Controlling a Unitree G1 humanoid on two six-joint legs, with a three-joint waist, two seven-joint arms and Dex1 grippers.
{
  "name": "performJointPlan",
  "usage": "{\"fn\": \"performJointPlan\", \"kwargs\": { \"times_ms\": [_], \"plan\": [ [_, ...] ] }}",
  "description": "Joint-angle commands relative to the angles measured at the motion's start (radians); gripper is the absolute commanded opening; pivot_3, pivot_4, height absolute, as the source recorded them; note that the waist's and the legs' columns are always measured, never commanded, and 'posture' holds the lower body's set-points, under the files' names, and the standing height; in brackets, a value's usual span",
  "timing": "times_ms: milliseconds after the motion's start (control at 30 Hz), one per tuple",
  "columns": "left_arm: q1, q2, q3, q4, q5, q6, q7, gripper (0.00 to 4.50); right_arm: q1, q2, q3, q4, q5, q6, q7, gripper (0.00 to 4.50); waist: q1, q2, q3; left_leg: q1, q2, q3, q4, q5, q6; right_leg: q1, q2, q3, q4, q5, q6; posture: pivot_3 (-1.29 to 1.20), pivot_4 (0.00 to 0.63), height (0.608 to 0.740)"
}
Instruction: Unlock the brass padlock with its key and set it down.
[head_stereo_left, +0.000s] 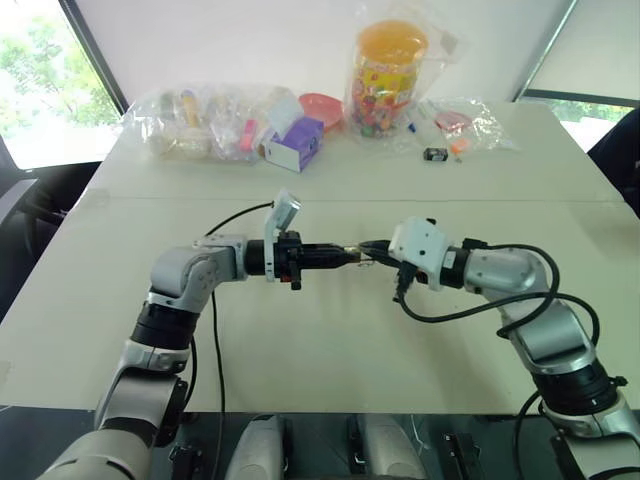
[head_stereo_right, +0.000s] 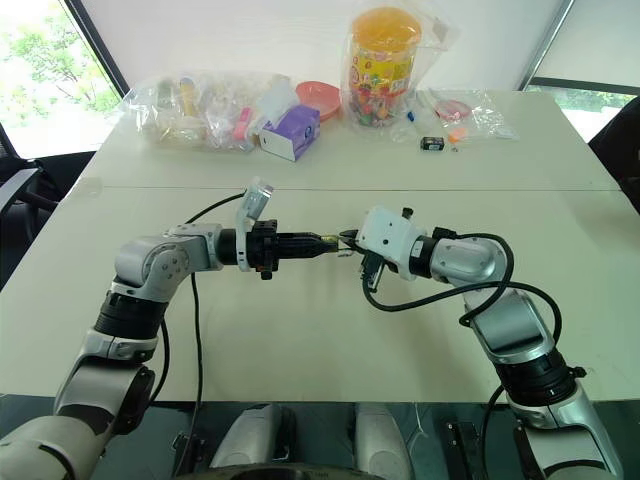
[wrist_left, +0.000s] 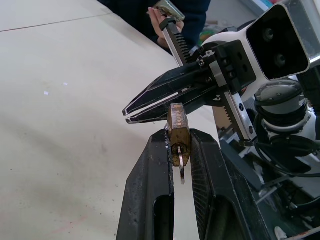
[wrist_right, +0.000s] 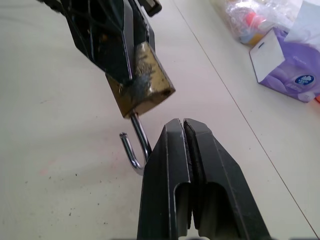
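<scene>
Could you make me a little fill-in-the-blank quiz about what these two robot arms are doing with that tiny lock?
1. The brass padlock is clamped in the ____ gripper.
2. The padlock's silvery shackle has swung ____, with one end free.
3. The fingers of the right gripper, beside the shackle, are pressed ____.
4. Beyond the arms, the purple box stands on the ____.

Missing words: left; open; together; table
</scene>
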Motion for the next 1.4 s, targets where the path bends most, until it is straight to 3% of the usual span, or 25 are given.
{"fn": "performJointPlan", "kwargs": {
  "times_ms": [33,367,500,700,800,867,900,933,1000,1033,1400],
  "plan": [
    [-0.025,0.000,0.024,-0.016,-0.003,-0.034,0.000,0.00,0.036,-0.028,-0.026,-0.043,0.009,-0.013,0.007,0.06,0.001,0.000,0.000,0.000,0.000,0.000,0.000,0.000,0.000,0.000,0.000,0.000,0.000,0.000,0.000,0.00,0.150,0.735],
    [-0.011,-0.040,-0.028,0.055,0.063,-0.093,0.010,0.00,0.230,-0.126,-0.170,-0.199,0.017,0.046,-0.033,0.06,0.004,0.000,0.000,0.000,0.000,0.000,0.000,0.000,0.000,0.000,0.001,0.000,0.000,0.000,0.000,0.00,0.150,0.735],
    [-0.024,-0.118,-0.059,0.194,0.133,-0.156,0.053,0.00,0.301,-0.110,-0.222,-0.326,0.035,0.140,-0.087,0.06,0.004,0.000,0.000,0.000,-0.001,0.000,0.000,0.000,0.000,0.000,0.001,0.000,0.000,0.000,0.000,0.00,0.150,0.735],
    [-0.069,-0.228,-0.078,0.435,0.246,-0.310,0.092,0.00,0.321,-0.074,-0.186,-0.441,0.034,0.243,-0.162,0.06,0.002,0.000,0.000,0.000,0.000,0.000,0.000,0.000,0.000,0.000,0.002,0.000,-0.001,0.000,0.000,0.00,0.150,0.735],
    [-0.080,-0.242,-0.075,0.507,0.284,-0.374,0.079,1.37,0.315,-0.066,-0.166,-0.468,0.030,0.276,-0.187,0.00,0.001,0.000,0.000,0.000,-0.001,0.000,0.000,0.000,0.000,0.000,0.002,0.000,-0.001,0.000,0.000,0.00,0.150,0.735],
    [-0.083,-0.231,-0.074,0.526,0.303,-0.396,0.059,2.55,0.312,-0.066,-0.163,-0.477,0.033,0.291,-0.198,0.00,0.002,0.000,0.000,0.000,-0.001,0.000,0.000,0.000,0.000,0.000,0.002,0.000,-0.001,0.000,0.000,0.00,0.150,0.735],
    [-0.077,-0.217,-0.074,0.513,0.306,-0.397,0.044,2.82,0.315,-0.068,-0.165,-0.480,0.033,0.294,-0.202,0.00,0.002,-0.001,0.000,0.000,-0.001,0.000,0.000,0.000,0.000,0.000,0.002,0.000,-0.001,0.000,0.000,0.00,0.150,0.735],
    [-0.074,-0.208,-0.072,0.504,0.308,-0.397,0.032,3.44,0.316,-0.069,-0.165,-0.482,0.033,0.297,-0.205,0.00,0.002,-0.001,0.000,0.000,-0.001,0.000,0.000,0.000,0.000,0.000,0.002,0.000,-0.001,0.000,0.000,0.00,0.150,0.735],
    [-0.065,-0.184,-0.070,0.470,0.309,-0.387,0.019,4.22,0.321,-0.074,-0.168,-0.482,0.034,0.298,-0.207,0.00,-0.001,-0.001,0.000,0.000,0.000,0.000,0.000,0.000,0.000,0.000,0.002,0.000,-0.001,0.000,0.000,0.00,0.150,0.735],
    [-0.055,-0.165,-0.072,0.441,0.310,-0.385,0.007,4.41,0.324,-0.075,-0.171,-0.481,0.036,0.298,-0.207,0.00,-0.002,-0.001,0.000,0.000,0.000,0.000,0.000,0.000,0.000,0.000,0.002,0.000,-0.001,0.000,0.000,0.00,0.150,0.735],
    [0.084,0.039,-0.050,0.004,0.244,-0.328,-0.080,4.41,0.361,-0.173,-0.224,-0.425,0.053,0.253,-0.137,0.00,0.010,-0.001,0.000,0.000,0.000,0.000,0.000,0.000,0.001,0.001,0.000,0.000,-0.002,0.000,0.000,0.00,0.150,0.735]
  ]
}}
